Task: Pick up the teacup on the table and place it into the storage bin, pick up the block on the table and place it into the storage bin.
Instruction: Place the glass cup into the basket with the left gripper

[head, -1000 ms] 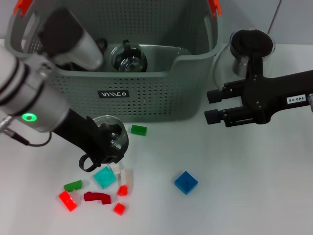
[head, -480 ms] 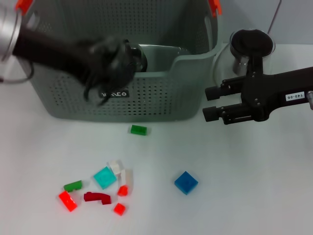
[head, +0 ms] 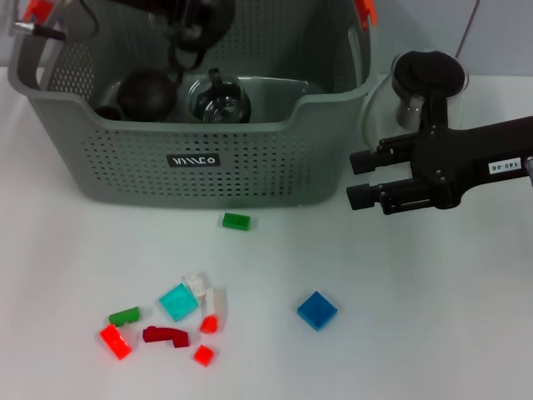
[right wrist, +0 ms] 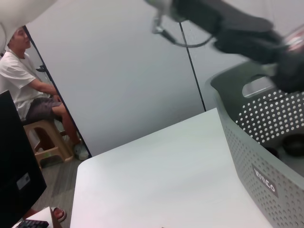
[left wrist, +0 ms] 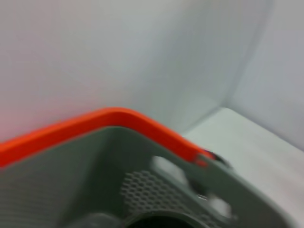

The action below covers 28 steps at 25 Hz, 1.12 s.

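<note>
- The table [head: 433, 317] is white and carries everything else.
- The storage bin [head: 250, 158] stands at the far side of the table, grey and perforated, with orange-red handle tips and a small black label on its front wall.
- Inside the bin sit a dark round vessel [head: 148, 90] toward the left and a clear glass pitcher [head: 218, 98] just beside it, near the scooped front rim.
- The left gripper [head: 193, 18] hangs over the bin's back left part, dark and blurred; its jaws are nearly closed, but whether the teacup is in them cannot be told.
- The right gripper [head: 360, 179] is parked just right of the bin, above the table, its two fingers parted and empty.
- A glass jar with a black lid [head: 429, 79] stands behind the right arm, outside the bin.
- The blue block [head: 316, 310] lies flat on the table, well in front of the bin.
- A green block [head: 236, 221] lies alone just before the bin's front wall.
- A cluster of small blocks [head: 175, 312], teal, white, red, dark red and green, lies at the near left.
</note>
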Motion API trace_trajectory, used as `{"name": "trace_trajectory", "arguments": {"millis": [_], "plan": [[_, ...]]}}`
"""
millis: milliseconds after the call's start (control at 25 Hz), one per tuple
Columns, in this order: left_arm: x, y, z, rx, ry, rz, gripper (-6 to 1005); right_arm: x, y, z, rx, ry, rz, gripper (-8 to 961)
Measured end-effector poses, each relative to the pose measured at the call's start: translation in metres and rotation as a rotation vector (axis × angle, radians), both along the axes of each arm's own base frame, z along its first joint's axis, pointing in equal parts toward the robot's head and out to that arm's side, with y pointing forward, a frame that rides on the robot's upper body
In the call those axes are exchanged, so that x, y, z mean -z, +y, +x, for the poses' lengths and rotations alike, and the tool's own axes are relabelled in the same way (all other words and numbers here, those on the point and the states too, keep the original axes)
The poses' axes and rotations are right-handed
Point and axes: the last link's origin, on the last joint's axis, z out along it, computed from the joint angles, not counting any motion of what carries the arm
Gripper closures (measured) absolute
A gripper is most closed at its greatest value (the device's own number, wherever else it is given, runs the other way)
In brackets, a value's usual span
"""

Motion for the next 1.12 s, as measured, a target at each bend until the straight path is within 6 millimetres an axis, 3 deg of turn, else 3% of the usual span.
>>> {"name": "trace_trajectory", "arguments": {"millis": [160,360,1120], "plan": [[0.01,0.025,-0.012,-0.08,0.019,0.109,945,0.0,0.0,0.0,0.01,0.0,-0.002,285],[0.031,0.04,-0.026,-0.133,0.084,0.174,944,0.0,0.001,0.0,0.015,-0.001,0.0,286],[0.094,0.034,-0.031,-0.1,0.227,0.186,940,0.003,0.0,-0.001,0.008,-0.005,-0.005,286]]}}
